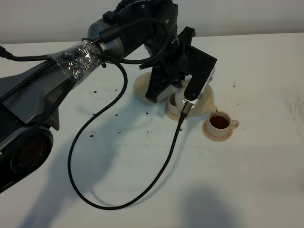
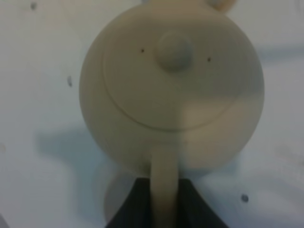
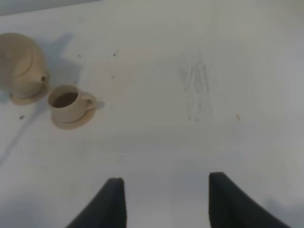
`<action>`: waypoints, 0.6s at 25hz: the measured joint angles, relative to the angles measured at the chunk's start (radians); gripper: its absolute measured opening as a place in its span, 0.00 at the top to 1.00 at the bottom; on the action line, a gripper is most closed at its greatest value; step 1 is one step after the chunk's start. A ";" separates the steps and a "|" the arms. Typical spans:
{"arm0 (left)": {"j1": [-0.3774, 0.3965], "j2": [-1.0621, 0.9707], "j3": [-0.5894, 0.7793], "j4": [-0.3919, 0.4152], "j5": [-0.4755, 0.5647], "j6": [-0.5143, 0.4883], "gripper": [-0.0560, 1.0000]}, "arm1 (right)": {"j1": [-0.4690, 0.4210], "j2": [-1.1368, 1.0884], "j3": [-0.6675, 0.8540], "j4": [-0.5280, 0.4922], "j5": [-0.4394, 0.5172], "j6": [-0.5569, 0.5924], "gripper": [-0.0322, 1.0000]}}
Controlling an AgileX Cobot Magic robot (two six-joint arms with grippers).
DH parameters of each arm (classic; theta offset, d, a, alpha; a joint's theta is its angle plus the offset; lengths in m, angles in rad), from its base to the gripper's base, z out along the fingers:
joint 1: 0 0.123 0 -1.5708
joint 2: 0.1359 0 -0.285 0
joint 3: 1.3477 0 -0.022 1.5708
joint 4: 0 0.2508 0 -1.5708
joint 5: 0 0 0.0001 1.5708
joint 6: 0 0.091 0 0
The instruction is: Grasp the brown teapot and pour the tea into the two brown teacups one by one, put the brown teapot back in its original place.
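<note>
- Along the left edge of the table (image 1: 266,71), the left arm reaches in toward the middle, and a black cable (image 1: 76,142) loops loose on the surface below it.
- Toward the far edge, near the middle, the wide saucer (image 1: 140,85) shows a pale rim just left of the arm's wrist; the rest is hidden.
- Just right of that, the left gripper (image 2: 164,211) is pinched on the loop handle of the brown teapot (image 2: 171,90). The lid is up and the spout points away from the fingers. Whether the pot is lifted or resting cannot be told.
- Under the wrist, the left teacup (image 1: 174,105) stands on its saucer, mostly covered, so its contents cannot be seen.
- Right of the pot and slightly nearer the front edge, the right teacup (image 1: 220,122) sits on its own saucer (image 1: 218,134). It is filled with dark tea and its handle is turned right.
- Above the white table top, the right gripper (image 3: 165,183) hovers with its jaws spread. It shows only in its own wrist view.
</note>
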 joint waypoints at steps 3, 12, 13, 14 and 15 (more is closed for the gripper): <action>0.002 0.000 0.000 -0.037 -0.008 0.000 0.87 | 0.000 0.000 0.000 0.000 0.000 0.000 0.57; 0.022 0.000 0.000 -0.074 -0.010 -0.005 0.87 | 0.000 0.000 0.000 0.000 0.000 -0.001 0.57; 0.023 0.000 0.000 -0.074 -0.010 -0.009 0.87 | 0.000 0.000 0.000 0.000 0.000 -0.001 0.57; 0.025 0.000 0.000 -0.075 -0.010 -0.013 0.87 | 0.000 0.000 0.000 0.000 0.000 -0.001 0.57; 0.026 0.000 0.000 -0.078 -0.010 -0.016 0.87 | 0.000 0.000 0.000 0.000 0.000 -0.001 0.57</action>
